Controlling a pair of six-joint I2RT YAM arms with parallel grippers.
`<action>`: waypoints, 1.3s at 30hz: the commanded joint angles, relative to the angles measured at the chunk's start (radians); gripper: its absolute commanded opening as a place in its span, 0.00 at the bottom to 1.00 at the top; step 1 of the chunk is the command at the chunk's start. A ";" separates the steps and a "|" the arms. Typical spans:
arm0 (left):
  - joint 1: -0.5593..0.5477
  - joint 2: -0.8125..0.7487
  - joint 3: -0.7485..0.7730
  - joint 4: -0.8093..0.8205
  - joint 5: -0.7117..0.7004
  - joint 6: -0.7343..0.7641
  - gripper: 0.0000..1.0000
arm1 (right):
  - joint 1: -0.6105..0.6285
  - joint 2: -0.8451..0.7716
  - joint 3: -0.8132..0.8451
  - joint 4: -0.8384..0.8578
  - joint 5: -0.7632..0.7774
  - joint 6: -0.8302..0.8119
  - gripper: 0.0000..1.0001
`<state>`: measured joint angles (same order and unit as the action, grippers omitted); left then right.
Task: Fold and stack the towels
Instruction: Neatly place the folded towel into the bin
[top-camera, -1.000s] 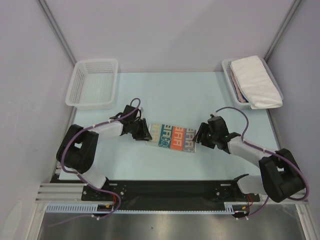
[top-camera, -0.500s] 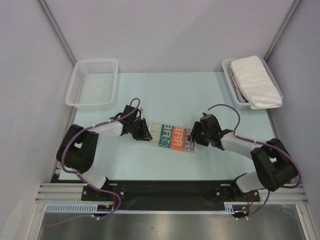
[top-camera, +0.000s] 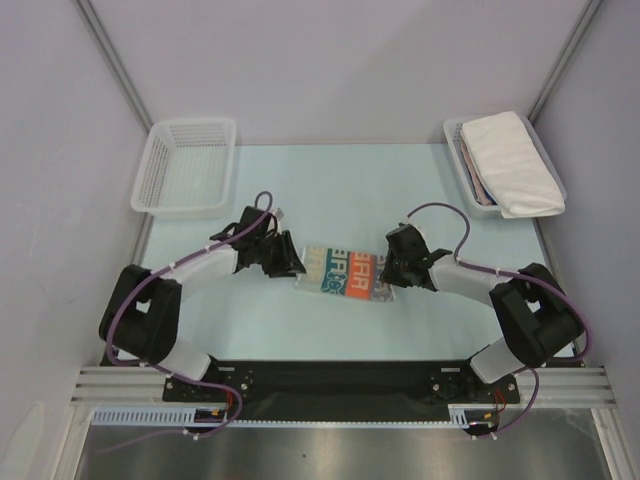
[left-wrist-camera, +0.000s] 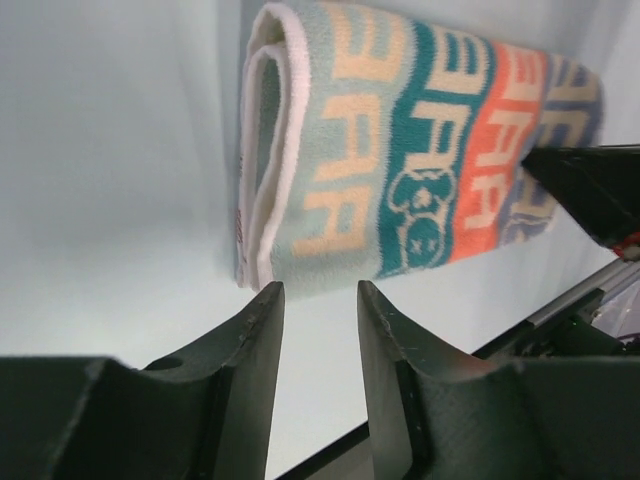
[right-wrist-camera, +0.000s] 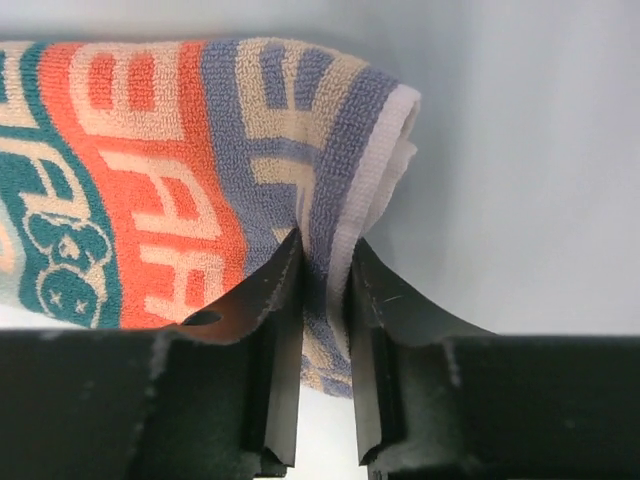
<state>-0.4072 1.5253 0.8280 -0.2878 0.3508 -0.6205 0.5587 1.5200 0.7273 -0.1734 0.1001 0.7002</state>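
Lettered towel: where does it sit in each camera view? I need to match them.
Top external: lettered towel mid-table, between left gripper and right gripper.
Left wrist: towel upper middle and right, folded end leftward, beyond the open fingers.
Right wrist: towel left and centre, purple end pinched in the fingers.
Shared landmark: its orange band, visible in all three.

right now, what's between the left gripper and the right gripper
The lettered towel, folded, lies on the table between the left gripper and right gripper; the top view shows it.
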 joint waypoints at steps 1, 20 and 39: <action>0.001 -0.141 0.084 -0.072 -0.012 0.048 0.42 | 0.006 0.005 0.023 -0.158 0.107 0.010 0.21; 0.007 -0.384 -0.032 -0.068 0.057 0.163 0.43 | -0.390 -0.152 0.124 -0.607 0.381 -0.027 0.00; 0.008 -0.399 -0.053 -0.048 0.108 0.154 0.43 | -0.646 -0.325 0.304 -0.790 0.340 -0.080 1.00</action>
<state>-0.4053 1.1515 0.7776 -0.3717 0.4305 -0.4778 -0.1108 1.2480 0.9668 -0.9371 0.4561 0.6163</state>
